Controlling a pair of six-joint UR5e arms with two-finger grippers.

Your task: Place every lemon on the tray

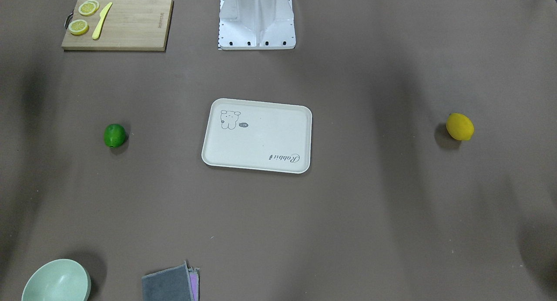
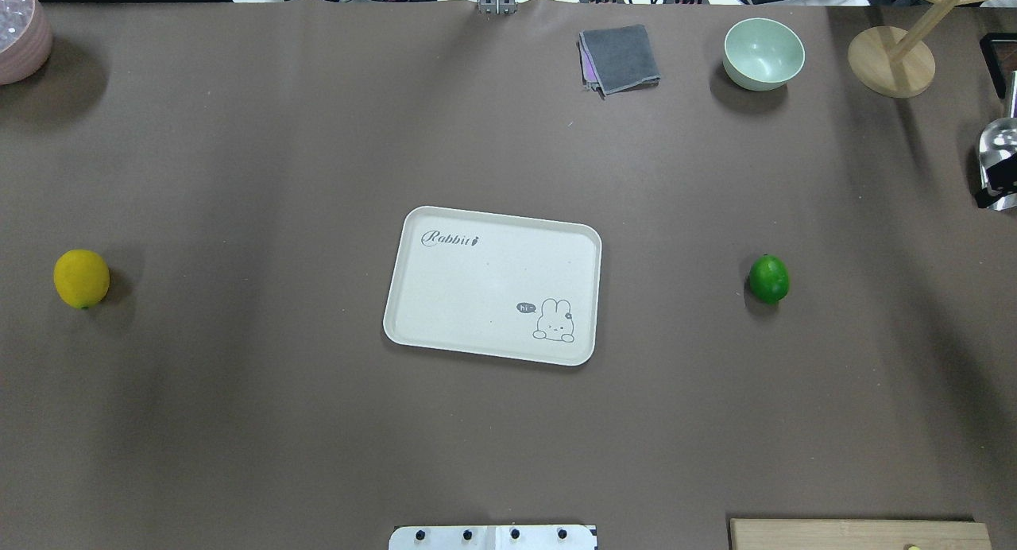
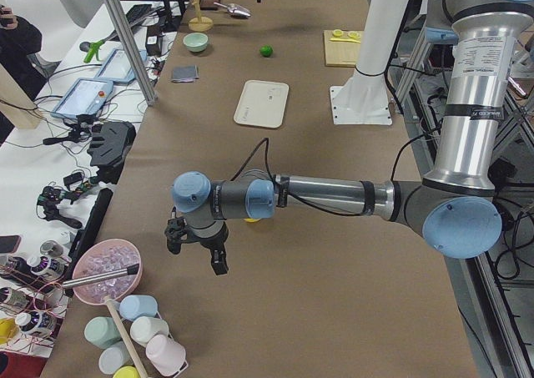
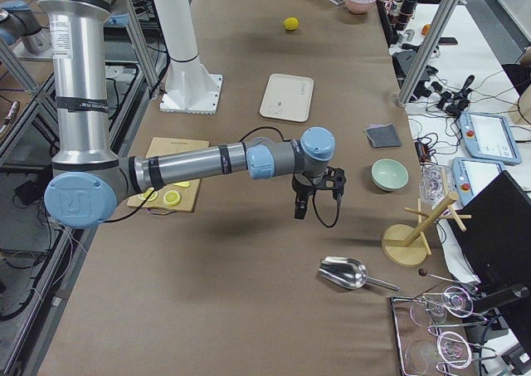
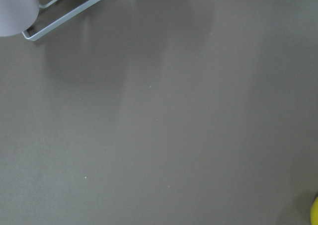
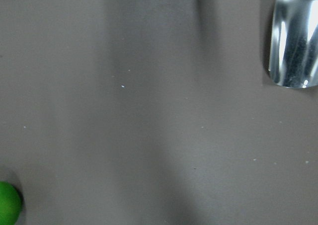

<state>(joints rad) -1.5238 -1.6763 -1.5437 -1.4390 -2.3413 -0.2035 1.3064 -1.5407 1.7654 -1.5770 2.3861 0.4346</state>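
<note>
The cream-white tray [image 1: 261,155] lies empty at the table's middle, also in the overhead view [image 2: 477,288]. The yellow lemon [image 2: 81,278] lies on the cloth far to its left in the overhead view, and shows in the front view [image 1: 460,126]. The green lemon [image 2: 769,279] lies on the cloth to the tray's right in the overhead view. My left gripper [image 3: 197,257] hovers beyond the yellow lemon near the table's end. My right gripper [image 4: 318,206] hovers beyond the green lemon. Both are open. Both hold nothing visible.
A wooden cutting board [image 1: 130,29] with lemon slices and a yellow knife lies near the robot base [image 1: 256,27]. A green bowl [image 2: 763,53], grey cloth [image 2: 620,57], wooden rack [image 2: 890,61], metal scoop [image 2: 997,156] and pink bowl [image 2: 20,29] line the far side and ends.
</note>
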